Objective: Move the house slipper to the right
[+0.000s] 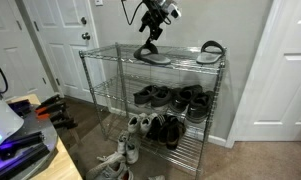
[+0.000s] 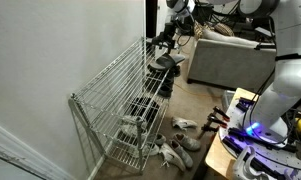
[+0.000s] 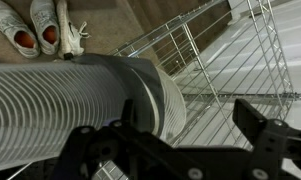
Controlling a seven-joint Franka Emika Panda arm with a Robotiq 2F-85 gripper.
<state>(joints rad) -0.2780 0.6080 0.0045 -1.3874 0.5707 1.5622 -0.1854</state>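
In an exterior view, a metal rack [image 1: 222,100] stands by the wall. The house slipper [image 1: 156,57], dark and flat, lies on the rack's top shelf, near the middle. The pincer [image 1: 150,42] is just over it, with its jaws spread wide and holding nothing. I cannot tell if it touches the slipper. Another slipper [image 1: 211,50] with a paler rim sits at the right end of that shelf. Black shoes [image 1: 175,98] sit on the rack's middle shelf. White shoes [image 1: 115,165] lie on the floor by the rack's foot.
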